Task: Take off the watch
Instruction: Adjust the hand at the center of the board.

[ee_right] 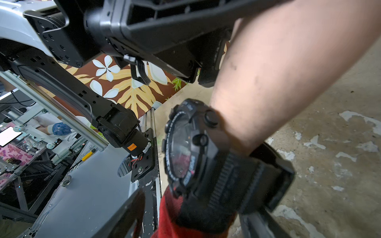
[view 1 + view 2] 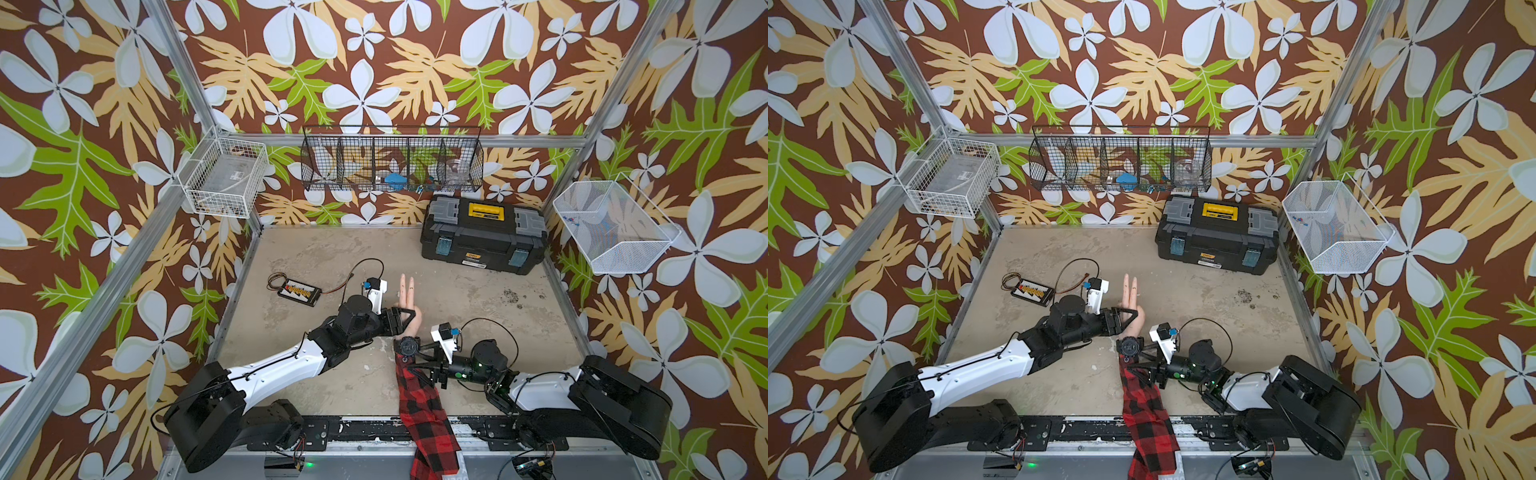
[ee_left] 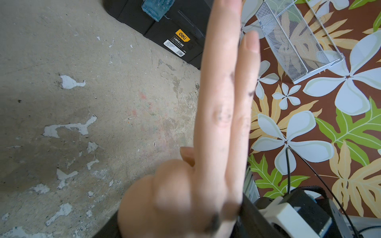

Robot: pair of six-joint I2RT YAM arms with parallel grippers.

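The black watch (image 2: 408, 345) (image 2: 1129, 345) sits on the wrist of a skin-coloured model hand (image 2: 409, 297) whose arm wears a red plaid sleeve (image 2: 422, 407). In the right wrist view the watch (image 1: 185, 144) shows its round case, with its ribbed strap running round the wrist. My right gripper (image 2: 415, 359) (image 1: 193, 210) is open, its jaws straddling the strap and the sleeve cuff from the right; one finger stands clear of the sleeve. My left gripper (image 2: 399, 322) (image 3: 179, 222) is shut on the hand's palm (image 3: 165, 195), below the two raised fingers.
A black toolbox (image 2: 484, 237) stands at the back right. A flat board with yellow connectors and wires (image 2: 299, 291) lies left of the hand. Wire baskets hang on the left (image 2: 226, 183), back (image 2: 392, 164) and right (image 2: 611, 226) walls.
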